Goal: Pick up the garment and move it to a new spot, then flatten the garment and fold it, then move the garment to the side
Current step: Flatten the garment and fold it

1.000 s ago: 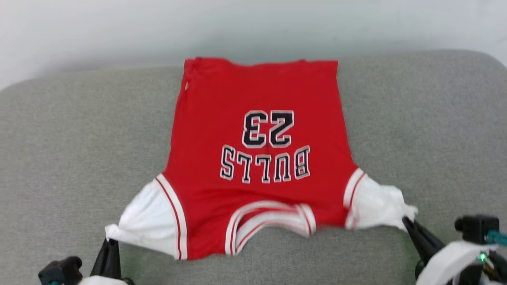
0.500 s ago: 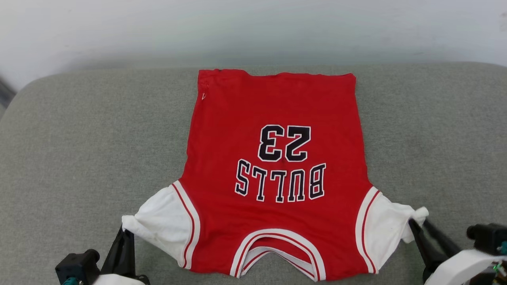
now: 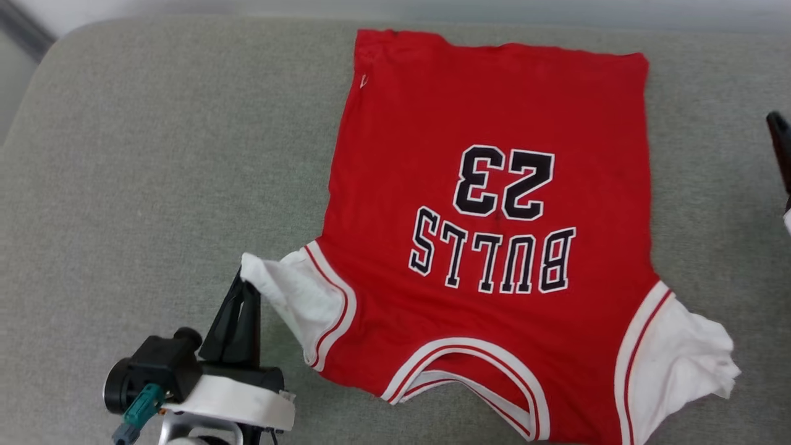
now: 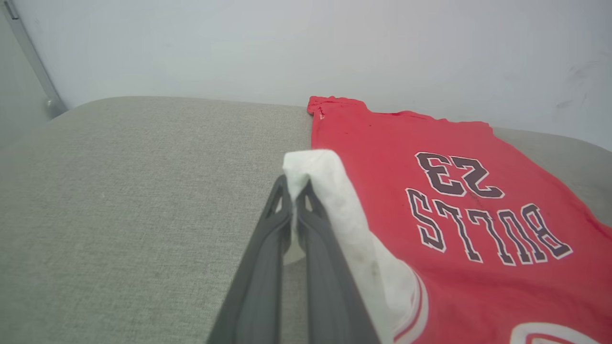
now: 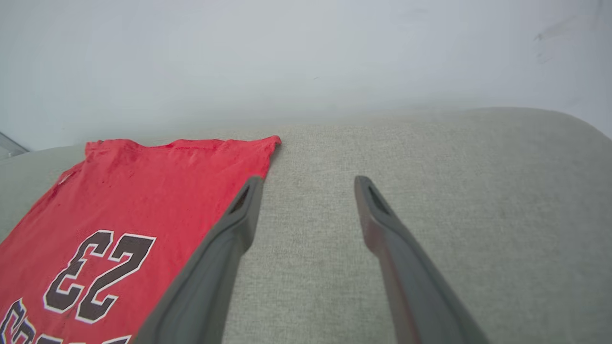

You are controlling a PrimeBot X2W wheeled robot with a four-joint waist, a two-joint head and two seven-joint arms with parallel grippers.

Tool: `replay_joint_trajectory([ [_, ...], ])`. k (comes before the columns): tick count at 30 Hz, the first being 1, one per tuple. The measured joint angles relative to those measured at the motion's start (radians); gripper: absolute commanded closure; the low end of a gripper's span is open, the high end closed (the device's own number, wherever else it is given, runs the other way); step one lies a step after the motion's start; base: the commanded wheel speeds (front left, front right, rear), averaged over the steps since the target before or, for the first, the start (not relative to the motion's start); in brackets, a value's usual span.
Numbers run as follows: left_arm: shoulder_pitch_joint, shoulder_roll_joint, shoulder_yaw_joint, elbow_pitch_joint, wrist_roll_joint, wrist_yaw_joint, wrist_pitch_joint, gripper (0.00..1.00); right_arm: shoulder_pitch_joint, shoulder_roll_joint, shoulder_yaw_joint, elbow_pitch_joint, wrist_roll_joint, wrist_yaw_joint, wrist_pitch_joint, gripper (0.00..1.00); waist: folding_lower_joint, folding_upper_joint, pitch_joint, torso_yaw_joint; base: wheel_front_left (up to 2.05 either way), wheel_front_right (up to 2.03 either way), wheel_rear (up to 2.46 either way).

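Red Bulls 23 jersey (image 3: 488, 204): flat, print up, on grey cushion (image 3: 123, 154); white right sleeve (image 3: 686, 358) free, crumpled.
Left claw (image 3: 246, 285): pinched shut on white left sleeve (image 3: 296, 303).
Right claw (image 5: 308, 184): spread wide, empty, near far corner.
Risk: one-sided pull skewing cloth, bunching fresh wrinkles.

My right pincer (image 5: 308, 181) let go of the garment's (image 3: 494, 111) right sleeve (image 3: 686, 352), spread its jaws wide and travelled up alongside the red body over the grey cushion (image 3: 154, 154), leaving that sleeve lying crumpled. The left sleeve (image 3: 296, 290), pinched in my left pincer (image 4: 294, 184), went from stretched out sideways to slanting up and away from the body. My head swung too, shifting the whole scene.
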Motion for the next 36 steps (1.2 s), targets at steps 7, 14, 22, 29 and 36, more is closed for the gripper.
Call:
replay_joint_trajectory([
  [7, -0.077, -0.021, -0.058, -0.028, 0.041, -0.018, -0.021, 1.00, -0.269, -0.098, 0.070, 0.118, -0.001, 0.000, 0.183, 0.00, 0.0001, 0.0000, 0.116, 0.083, 0.00, 0.00, 0.00],
  [14, -0.124, -0.040, -0.099, -0.038, 0.060, -0.035, -0.037, 1.00, -0.452, -0.116, 0.110, 0.237, -0.018, 0.000, 0.371, 0.00, 0.0001, 0.0000, 0.219, 0.162, 0.00, 0.00, 0.00],
  [22, -0.152, -0.058, -0.114, -0.025, 0.063, -0.045, -0.048, 1.00, -0.529, -0.107, 0.078, 0.357, -0.020, 0.000, 0.517, 0.00, 0.0000, 0.0000, 0.287, 0.223, 0.00, 0.00, 0.00],
  [29, -0.154, -0.062, -0.109, -0.003, 0.061, -0.051, -0.055, 1.00, -0.547, -0.099, 0.038, 0.392, -0.047, 0.000, 0.590, 1.00, 0.0000, 0.0000, 0.275, 0.231, 0.00, 0.00, 0.00],
  [36, -0.138, -0.051, -0.070, 0.030, 0.049, -0.048, -0.057, 1.00, -0.483, -0.105, 0.086, 0.330, -0.094, 0.000, 0.579, 1.00, 0.0001, 0.0000, 0.187, 0.205, 0.00, 0.00, 0.00],
])
